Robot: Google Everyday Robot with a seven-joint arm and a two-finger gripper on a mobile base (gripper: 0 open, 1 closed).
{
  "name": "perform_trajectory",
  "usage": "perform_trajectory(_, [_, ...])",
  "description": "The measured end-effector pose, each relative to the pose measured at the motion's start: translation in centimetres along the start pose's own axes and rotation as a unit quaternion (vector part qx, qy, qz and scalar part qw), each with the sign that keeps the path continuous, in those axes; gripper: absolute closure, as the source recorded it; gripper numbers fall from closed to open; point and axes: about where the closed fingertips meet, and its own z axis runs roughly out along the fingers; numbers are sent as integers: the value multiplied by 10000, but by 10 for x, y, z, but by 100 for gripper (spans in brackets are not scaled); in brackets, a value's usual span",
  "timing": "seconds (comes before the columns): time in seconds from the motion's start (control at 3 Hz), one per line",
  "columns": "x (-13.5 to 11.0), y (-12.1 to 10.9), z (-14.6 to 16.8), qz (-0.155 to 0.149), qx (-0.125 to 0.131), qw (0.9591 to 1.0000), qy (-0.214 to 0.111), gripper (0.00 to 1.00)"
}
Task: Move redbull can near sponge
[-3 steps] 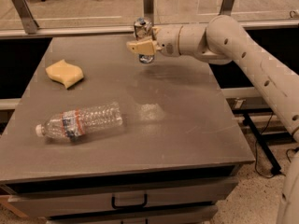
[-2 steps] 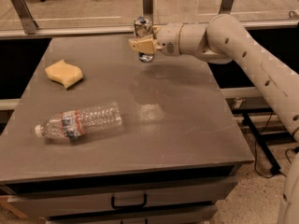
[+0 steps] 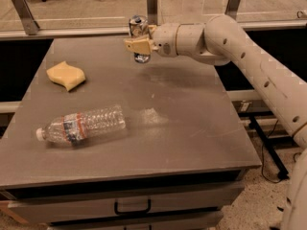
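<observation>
The redbull can (image 3: 138, 28) is a slim silver can, upright, held above the far part of the grey table (image 3: 192, 128). My gripper (image 3: 137, 44) reaches in from the right and is shut on the can, its tan fingers (image 3: 136, 45) across the can's lower body. The sponge (image 3: 66, 74), a pale yellow pad with wavy edges, lies flat on the left side of the table, well to the left of and nearer than the can.
A clear plastic water bottle (image 3: 81, 125) lies on its side at the front left of the table. A rail with metal posts (image 3: 152, 6) runs behind the table. The white arm (image 3: 249, 66) spans the right side. Drawers (image 3: 132, 206) sit below the front edge.
The gripper with the can has shifted slightly to the left, toward the sponge. The sponge and bottle have not moved.
</observation>
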Motion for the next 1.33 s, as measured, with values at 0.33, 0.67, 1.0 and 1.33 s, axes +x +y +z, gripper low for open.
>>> perform_trajectory(0.33, [-8, 19, 25, 124, -52, 9997, -222, 100])
perform_trajectory(0.67, [-12, 40, 48, 226, -129, 9988, -423, 100])
perform_trajectory(1.0, [-17, 56, 68, 197, -256, 9981, -522, 100])
perform_trajectory(1.33, [-21, 70, 83, 134, -444, 9971, -608, 100])
